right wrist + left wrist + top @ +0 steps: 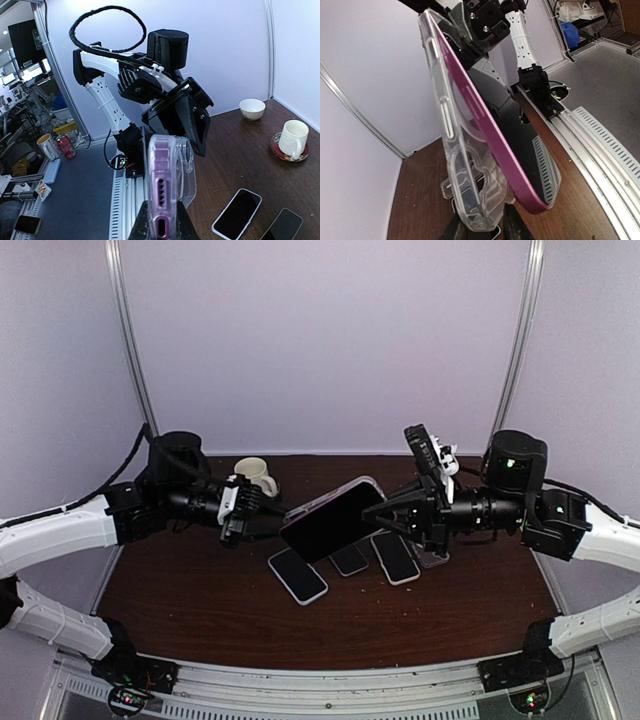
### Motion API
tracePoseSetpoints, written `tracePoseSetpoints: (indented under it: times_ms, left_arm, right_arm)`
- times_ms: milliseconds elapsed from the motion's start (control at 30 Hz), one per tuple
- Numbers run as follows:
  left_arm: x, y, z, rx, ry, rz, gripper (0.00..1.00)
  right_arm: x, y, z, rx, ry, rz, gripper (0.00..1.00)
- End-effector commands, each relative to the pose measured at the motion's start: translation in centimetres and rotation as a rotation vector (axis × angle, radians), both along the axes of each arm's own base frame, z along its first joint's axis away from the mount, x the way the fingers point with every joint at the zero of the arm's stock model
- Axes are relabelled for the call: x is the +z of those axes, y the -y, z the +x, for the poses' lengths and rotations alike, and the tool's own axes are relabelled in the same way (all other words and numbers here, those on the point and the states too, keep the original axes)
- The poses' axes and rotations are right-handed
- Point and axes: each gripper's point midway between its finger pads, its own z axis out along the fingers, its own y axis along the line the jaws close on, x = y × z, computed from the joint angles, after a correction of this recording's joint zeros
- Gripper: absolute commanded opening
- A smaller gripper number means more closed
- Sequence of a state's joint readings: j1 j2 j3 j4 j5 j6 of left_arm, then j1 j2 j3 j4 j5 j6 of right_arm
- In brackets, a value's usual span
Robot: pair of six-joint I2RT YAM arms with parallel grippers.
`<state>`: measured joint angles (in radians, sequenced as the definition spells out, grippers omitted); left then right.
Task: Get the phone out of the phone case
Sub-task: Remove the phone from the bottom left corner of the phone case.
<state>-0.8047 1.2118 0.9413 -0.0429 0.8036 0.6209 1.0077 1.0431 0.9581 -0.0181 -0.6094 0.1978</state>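
Note:
A purple phone (328,522) in a clear case (345,487) hangs tilted in the air above the table's middle, held by my right gripper alone. My left gripper (262,512) is opening at the case's end; in the left wrist view my gripper (482,226) is letting go of the clear case (452,165), and the phone's purple edge (490,135) stands apart from the case at this end. My right gripper (388,512) is shut on the other end. In the right wrist view my gripper (162,222) clamps the phone (162,185), still wrapped by the case (186,170).
Three other phones (297,575) (349,559) (395,556) lie flat on the brown table under the held one. A white mug (255,476) stands at the back left. The right wrist view shows a white bowl (251,107) and a mug on a coaster (292,139).

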Motion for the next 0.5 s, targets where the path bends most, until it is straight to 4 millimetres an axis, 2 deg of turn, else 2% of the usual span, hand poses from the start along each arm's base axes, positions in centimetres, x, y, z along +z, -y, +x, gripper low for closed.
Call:
tracePoseSetpoints:
  times_ms: [0, 33, 167, 300, 367, 467]
  left_arm:
    - [3.8, -0.1, 3.1, 0.145, 0.183, -0.107, 0.26]
    - [3.9, -0.2, 3.4, 0.164, 0.192, -0.105, 0.29]
    - [3.7, -0.8, 4.8, 0.250, 0.233, -0.084, 0.30]
    - [3.9, -1.5, 5.4, 0.296, 0.287, -0.074, 0.33]
    - [4.0, -1.7, 5.1, 0.281, 0.303, -0.063, 0.32]
    - [4.3, -1.8, 3.3, 0.193, 0.308, -0.064, 0.30]
  right_arm:
    - [2.5, 1.7, -0.2, -0.035, 0.105, 0.027, 0.00]
    - [2.5, 2.0, 0.2, -0.062, 0.120, 0.021, 0.00]
    - [2.7, 3.3, 1.6, -0.141, 0.187, 0.002, 0.00]
    - [3.4, 4.7, 2.4, -0.220, 0.288, 0.005, 0.00]
    - [3.8, 5.3, 2.6, -0.251, 0.351, 0.010, 0.00]
    - [4.2, 6.1, 2.6, -0.279, 0.463, 0.018, 0.00]
